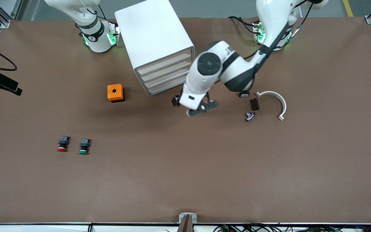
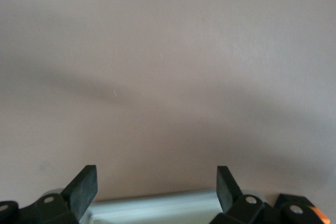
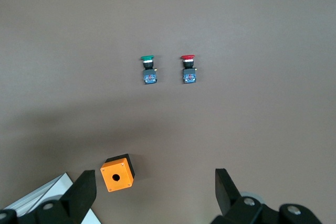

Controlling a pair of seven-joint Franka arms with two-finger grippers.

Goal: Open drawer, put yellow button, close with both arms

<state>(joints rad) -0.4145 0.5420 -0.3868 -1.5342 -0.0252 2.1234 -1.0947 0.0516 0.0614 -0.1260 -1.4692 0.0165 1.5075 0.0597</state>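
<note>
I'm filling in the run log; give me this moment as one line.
drawer: shut | yellow button: not seen | left gripper: jaws open, empty, over table before cabinet | right gripper: jaws open, empty, waiting

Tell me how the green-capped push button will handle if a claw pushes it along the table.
The green-capped push button lies on its side, so its round cap may make it roll or pivot. It looks small and probably light, likely to skid. The boxy rear block should limit rolling.

Left gripper [image 2: 156, 187]: black fingers [image 2: 84, 184] spread wide, nothing between. Table [image 2: 168, 66]: bare brown surface under gripper. Pale white edge [image 2: 157, 208]: between fingers, identity unclear.
</note>
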